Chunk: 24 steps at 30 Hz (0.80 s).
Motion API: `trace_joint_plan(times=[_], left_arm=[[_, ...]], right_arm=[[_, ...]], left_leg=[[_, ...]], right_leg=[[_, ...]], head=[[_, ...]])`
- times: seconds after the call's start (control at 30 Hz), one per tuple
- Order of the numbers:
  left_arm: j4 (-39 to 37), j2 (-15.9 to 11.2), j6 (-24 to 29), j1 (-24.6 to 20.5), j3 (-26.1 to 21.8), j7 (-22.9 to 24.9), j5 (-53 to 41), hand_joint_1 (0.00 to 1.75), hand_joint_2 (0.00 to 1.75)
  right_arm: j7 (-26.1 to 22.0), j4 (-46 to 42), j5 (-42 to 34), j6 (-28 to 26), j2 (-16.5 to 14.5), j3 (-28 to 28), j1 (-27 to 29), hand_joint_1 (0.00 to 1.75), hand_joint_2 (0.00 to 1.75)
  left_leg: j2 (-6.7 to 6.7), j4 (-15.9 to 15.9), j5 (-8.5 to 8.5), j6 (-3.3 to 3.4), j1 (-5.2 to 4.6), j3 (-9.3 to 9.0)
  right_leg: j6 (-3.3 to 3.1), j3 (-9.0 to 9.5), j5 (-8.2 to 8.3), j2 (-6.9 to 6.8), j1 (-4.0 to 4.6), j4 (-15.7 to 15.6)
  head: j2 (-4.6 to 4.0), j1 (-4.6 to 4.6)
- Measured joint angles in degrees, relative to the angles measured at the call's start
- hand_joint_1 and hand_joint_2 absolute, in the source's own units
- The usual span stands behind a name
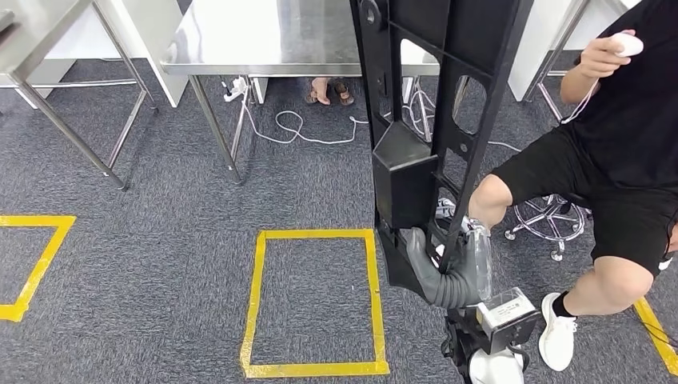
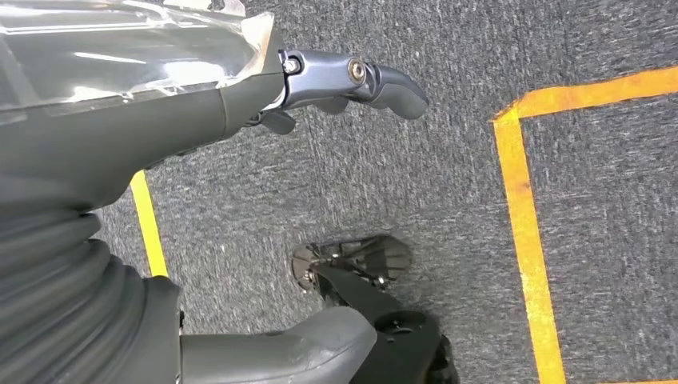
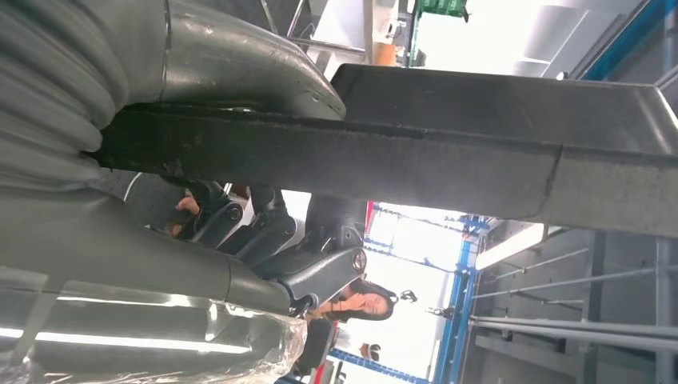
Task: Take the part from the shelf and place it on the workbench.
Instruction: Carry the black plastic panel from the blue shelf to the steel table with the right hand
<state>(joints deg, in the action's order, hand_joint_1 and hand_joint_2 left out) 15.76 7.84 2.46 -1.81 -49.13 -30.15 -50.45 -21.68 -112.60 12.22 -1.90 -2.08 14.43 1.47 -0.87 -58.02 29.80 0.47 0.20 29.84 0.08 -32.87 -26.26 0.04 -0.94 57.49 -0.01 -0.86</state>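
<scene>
Right hand (image 1: 448, 268) around part (image 1: 432, 104) — carpet beside

Right robot hand (image 1: 448, 268) gripping (left (image 2: 320, 88) hanging).

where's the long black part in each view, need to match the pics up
Head view: the long black part stands nearly upright, right of centre, running from the top edge down to the right hand that grips its lower end.
Left wrist view: not in it; grey carpet and yellow floor tape.
Right wrist view: the part crosses the picture as a dark bar, thumb on one side, fingers on the other.
Shared landmark: the right hand's grey ribbed cover, in the head and right wrist views.
</scene>
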Motion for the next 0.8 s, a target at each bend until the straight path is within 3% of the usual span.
trace_joint_plan(times=[0.07, 0.13, 0.17, 0.2, 0.27, 0.33, 0.43, 0.5, 0.53, 0.6, 0.67, 0.7, 0.77, 0.8], left_arm=[[0.1, 0.0, 0.0, 0.0, 0.0, 0.0, 0.0, 0.00, 1.75], [0.1, 0.0, 0.0, 0.1, 0.0, 0.0, 0.0, 0.00, 1.75], [0.1, 0.0, 0.0, 0.2, 0.0, 0.0, 0.0, 0.00, 1.75], [0.2, 0.0, 0.0, 0.2, 0.0, 0.0, 0.0, 0.00, 1.75], [0.2, 0.0, 0.0, 0.2, 0.0, 0.0, 0.0, 0.00, 1.75], [0.3, -0.1, 0.0, 0.1, 0.0, 0.0, 0.0, 0.00, 1.75], [0.3, -0.1, -0.1, 0.1, 0.0, -0.1, -0.1, 0.00, 1.75], [0.3, -0.1, 0.0, 0.1, 0.0, -0.1, -0.1, 0.00, 1.75], [0.3, -0.1, 0.1, 0.1, 0.0, -0.1, -0.2, 0.00, 1.75], [0.3, -0.1, 0.1, 0.0, 0.0, -0.2, -0.4, 0.00, 1.75], [0.3, -0.1, 0.2, 0.0, 0.0, -0.2, -0.5, 0.00, 1.75], [0.3, -0.1, 0.3, 0.0, 0.0, -0.2, -0.5, 0.00, 1.75], [0.3, 0.0, 0.5, 0.0, 0.0, -0.2, -0.6, 0.00, 1.75], [0.3, 0.1, 0.5, 0.0, 0.0, -0.2, -0.6, 0.00, 1.75]], right_arm=[[0.0, 0.0, 0.0, 0.0, 0.0, 0.1, 0.0, 1.75, 1.75], [0.0, 0.0, 0.0, 0.0, -0.1, 0.2, 0.0, 1.75, 1.75], [0.0, 0.0, 0.0, 0.0, -0.1, 0.2, 0.0, 1.75, 1.75], [0.0, 0.0, 0.0, 0.0, -0.1, 0.2, 0.1, 1.75, 1.75], [0.0, 0.0, 0.0, -0.1, -0.1, 0.2, 0.1, 1.75, 1.75], [0.0, 0.0, 0.0, -0.2, -0.1, 0.2, 0.1, 1.75, 1.75], [0.0, 0.0, 0.0, -0.3, -0.1, 0.2, 0.5, 1.75, 1.75], [-0.1, 0.0, 0.2, -0.8, -0.1, 0.2, 0.7, 1.75, 1.75], [-0.1, -0.1, 0.4, -1.2, -0.1, 0.2, 0.7, 1.75, 1.75], [-0.1, -0.2, 1.2, -2.4, 0.0, 0.0, 0.7, 1.75, 1.75], [0.1, -0.4, 2.0, -3.5, 0.1, -0.2, 0.8, 1.75, 1.75], [0.3, -0.5, 2.2, -4.0, 0.1, -0.4, 0.9, 1.75, 1.75], [0.8, -0.7, 2.6, -5.1, 0.2, -1.0, 1.0, 1.75, 1.75], [1.0, -0.9, 2.8, -5.5, 0.2, -1.3, 1.0, 1.75, 1.75]], left_leg=[[0.31, -5.9, 2.38, -0.67, 0.29, 2.95], [0.48, -13.6, 4.67, -1.13, 0.57, 8.01], [0.51, -15.6, 4.46, -1.20, 0.62, 9.83], [0.54, -15.4, 3.15, -1.14, 0.63, 10.62], [0.60, -9.1, -2.12, -0.49, 0.52, 8.98], [0.75, -2.4, -5.10, 0.52, 0.13, 6.26], [0.84, 0.3, -4.50, 1.73, -0.53, 4.76], [0.74, 1.4, -4.42, 2.38, -0.41, 3.49], [0.69, 1.9, -4.38, 2.67, -0.27, 2.73], [0.67, 2.3, -4.05, 3.12, -0.14, 1.88], [0.63, 2.3, -3.61, 3.26, -0.11, 1.52], [0.58, 2.3, -3.35, 3.19, -0.09, 1.27], [0.42, 2.2, -2.57, 2.80, 0.05, 0.35], [0.36, 2.2, -2.07, 2.51, 0.15, -0.27]], right_leg=[[-0.84, 0.85, -0.56, -0.06, -0.23, -0.2], [-1.32, 1.43, -1.21, -0.07, -0.14, -0.2], [-1.35, 1.79, -1.56, -0.02, -0.10, -0.2], [-1.29, 2.27, -1.94, 0.05, -0.07, -0.2], [-1.07, 3.57, -2.86, 0.15, -0.01, -0.2], [-0.64, 4.47, -3.72, 0.14, 0.21, -0.4], [0.34, 5.05, -3.90, 0.01, 0.52, -0.4], [0.81, 5.19, -4.25, -0.06, 0.67, 0.9], [0.89, 4.27, -4.95, -0.04, 0.61, 2.8], [0.74, 0.34, -7.15, 0.03, 0.39, 9.2], [0.64, -3.76, -8.95, 0.06, 0.19, 15.0], [0.93, -5.12, -9.04, 0.05, 0.05, 16.2], [2.22, -6.02, -6.75, 0.03, -0.41, 14.3], [3.14, -5.22, -4.37, 0.00, -0.72, 10.8]], head=[[0.00, -0.21], [0.00, -0.28], [0.00, -0.30], [0.01, -0.31], [-0.01, -0.31], [-0.01, -0.25], [0.00, -0.23], [0.00, -0.20], [-0.01, -0.17], [-0.02, -0.07], [-0.01, 0.04], [-0.01, 0.05], [0.00, 0.06], [-0.01, 0.08]])
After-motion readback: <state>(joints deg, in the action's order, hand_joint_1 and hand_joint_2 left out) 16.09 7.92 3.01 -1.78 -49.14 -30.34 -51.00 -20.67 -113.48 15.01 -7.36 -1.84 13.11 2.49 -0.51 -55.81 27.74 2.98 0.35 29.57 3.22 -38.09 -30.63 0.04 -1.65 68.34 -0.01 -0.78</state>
